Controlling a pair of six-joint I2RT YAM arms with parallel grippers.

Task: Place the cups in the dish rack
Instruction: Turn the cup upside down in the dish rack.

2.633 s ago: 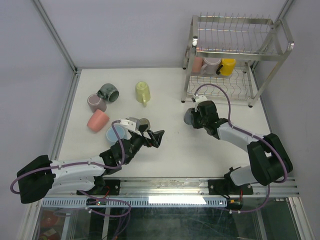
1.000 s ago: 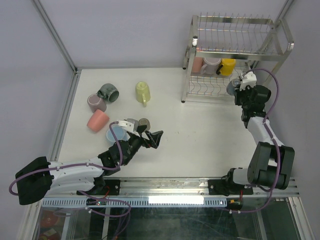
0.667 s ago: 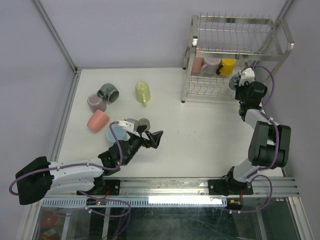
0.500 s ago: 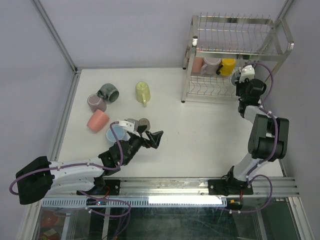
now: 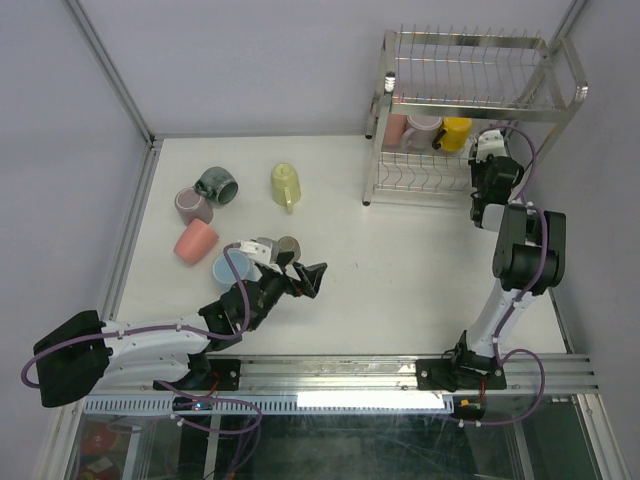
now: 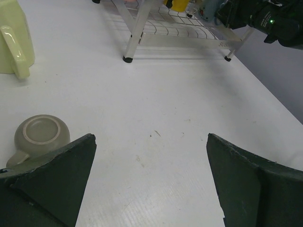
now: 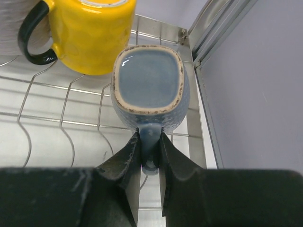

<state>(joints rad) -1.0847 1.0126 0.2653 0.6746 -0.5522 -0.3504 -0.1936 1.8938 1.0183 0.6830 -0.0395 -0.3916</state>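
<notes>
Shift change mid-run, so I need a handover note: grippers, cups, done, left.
Left gripper: open, empty, over the table beside the upturned taupe cup.
Right gripper: shut on the handle of the grey-blue mug, at the right end of the lower shelf of the dish rack, next to the yellow mug.
Done: pink cup, pale mug and yellow mug on that shelf.
Left: release the grey-blue mug, then load six from the table: taupe cup, light blue cup, salmon cup, mauve cup, dark grey-green mug, pale yellow-green mug.
</notes>
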